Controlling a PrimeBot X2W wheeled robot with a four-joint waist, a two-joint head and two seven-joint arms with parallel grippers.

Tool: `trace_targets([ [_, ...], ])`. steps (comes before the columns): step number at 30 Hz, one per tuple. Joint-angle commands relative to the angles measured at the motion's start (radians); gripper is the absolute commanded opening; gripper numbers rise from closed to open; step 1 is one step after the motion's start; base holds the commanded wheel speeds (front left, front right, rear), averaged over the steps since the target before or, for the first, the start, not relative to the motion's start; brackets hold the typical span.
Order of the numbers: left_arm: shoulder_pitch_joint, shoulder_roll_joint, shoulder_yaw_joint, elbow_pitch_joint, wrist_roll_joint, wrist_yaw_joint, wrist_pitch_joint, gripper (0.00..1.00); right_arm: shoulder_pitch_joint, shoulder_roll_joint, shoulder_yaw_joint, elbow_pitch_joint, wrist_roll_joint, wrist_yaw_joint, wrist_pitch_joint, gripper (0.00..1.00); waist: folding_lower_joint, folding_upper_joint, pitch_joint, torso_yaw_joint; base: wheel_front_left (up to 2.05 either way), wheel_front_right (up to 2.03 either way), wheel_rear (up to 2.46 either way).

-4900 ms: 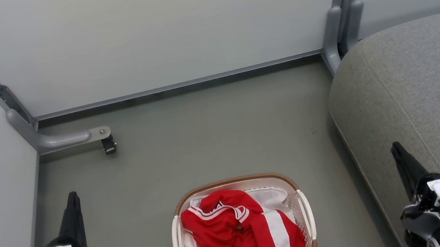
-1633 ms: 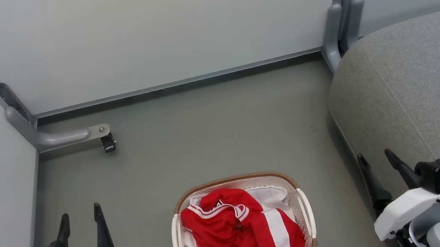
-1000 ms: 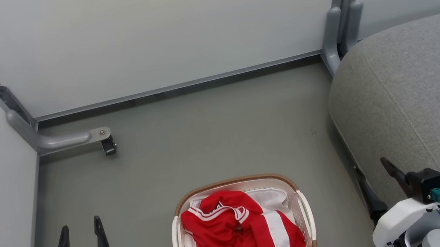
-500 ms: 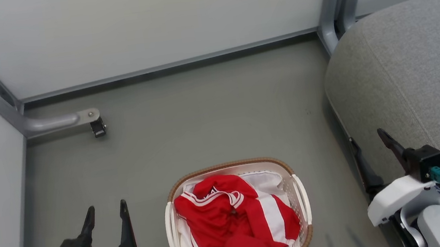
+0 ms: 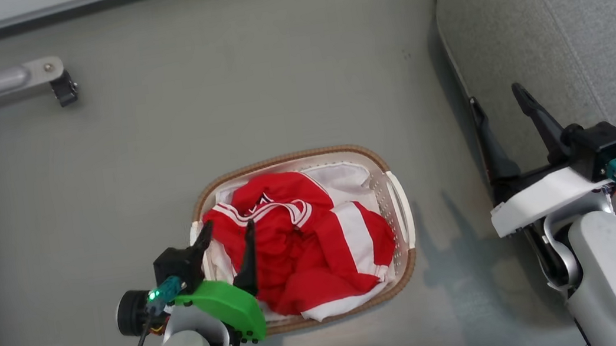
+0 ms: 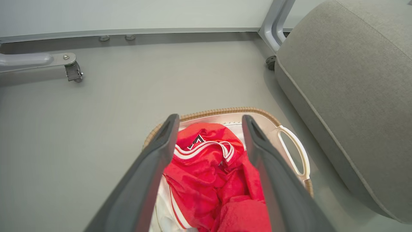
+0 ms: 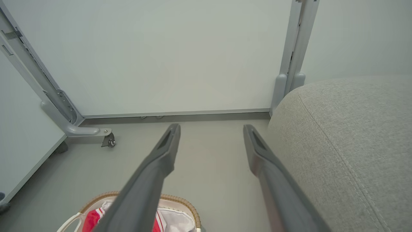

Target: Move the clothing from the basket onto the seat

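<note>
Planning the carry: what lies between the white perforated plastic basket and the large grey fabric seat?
Just bare grey floor between the basket and the seat; head and left wrist views both show it.

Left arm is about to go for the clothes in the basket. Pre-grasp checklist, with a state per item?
1. Left end effector open, nothing between its fingers: ok.
2. Left end effector lined up on the clothing: ok, the left wrist view shows red cloth between the fingers.
3. Clothing sits inside the basket: ok where visible; the near-left side is hidden by the arm.
4. Garments separable for a single pick: cannot tell, they lie bunched in one heap.
5. Liner out of the grasp: cannot tell, it lies directly under the cloth.
6. Right end effector open and apart from the basket, beside the seat: ok.
</note>
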Motion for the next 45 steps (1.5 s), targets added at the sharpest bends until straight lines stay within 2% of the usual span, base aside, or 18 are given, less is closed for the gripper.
trace_targets([
  [1, -0.044, 0.007, -0.040, 0.033, -0.035, -0.003, 0.000, 1.00, -0.020, 0.003, 0.006, -0.007, 0.009, 0.000, -0.005, 1.00, -0.0002, 0.0000, 0.142, -0.058, 0.00, 0.00, 0.00],
  [7, -0.159, 0.007, -0.259, 0.203, -0.218, -0.003, 0.017, 1.00, -0.047, 0.006, 0.035, 0.004, 0.043, 0.000, -0.005, 1.00, -0.0002, 0.0000, 0.221, -0.078, 0.00, 0.00, 0.00],
  [12, -0.242, 0.007, -0.403, 0.283, -0.348, -0.003, 0.107, 1.00, -0.065, -0.001, 0.057, 0.002, 0.060, 0.000, -0.005, 1.00, -0.0002, 0.0000, 0.287, -0.087, 0.00, 0.00, 0.00],
  [16, -0.295, 0.007, -0.485, 0.339, -0.404, -0.003, 0.176, 1.00, -0.087, -0.001, 0.081, 0.002, 0.068, 0.000, -0.005, 1.00, -0.0002, 0.0000, 0.327, -0.101, 0.00, 0.00, 0.00],
  [21, -0.347, 0.006, -0.552, 0.421, -0.438, -0.003, 0.260, 1.00, -0.104, 0.006, 0.108, -0.001, 0.077, 0.000, -0.005, 1.00, -0.0002, 0.0000, 0.362, -0.121, 0.00, 0.00, 0.00],
  [30, -0.401, 0.007, -0.603, 0.541, -0.456, -0.003, 0.292, 1.00, -0.114, 0.020, 0.135, 0.006, 0.101, 0.000, -0.005, 1.00, -0.0002, 0.0000, 0.389, -0.147, 0.00, 0.00, 0.00],
  [31, -0.408, 0.007, -0.607, 0.553, -0.451, -0.003, 0.285, 0.24, -0.115, 0.021, 0.137, 0.006, 0.102, 0.000, -0.005, 1.00, -0.0002, 0.0000, 0.389, -0.149, 0.00, 0.00, 0.00],
  [32, -0.410, 0.006, -0.607, 0.557, -0.453, -0.003, 0.279, 0.00, -0.116, 0.022, 0.138, 0.007, 0.104, 0.000, -0.005, 1.00, -0.0002, 0.0000, 0.389, -0.151, 0.00, 0.00, 0.00],
  [38, -0.410, 0.007, -0.611, 0.580, -0.457, -0.003, 0.201, 0.00, -0.112, 0.026, 0.126, 0.018, 0.115, 0.000, -0.005, 1.00, -0.0002, 0.0000, 0.353, -0.145, 0.00, 0.00, 0.00],
  [45, -0.374, 0.006, -0.613, 0.557, -0.470, -0.003, 0.063, 0.00, -0.074, 0.026, 0.110, 0.039, 0.127, 0.000, -0.005, 1.00, -0.0002, 0.0000, 0.236, -0.115, 0.00, 0.00, 0.00],
])
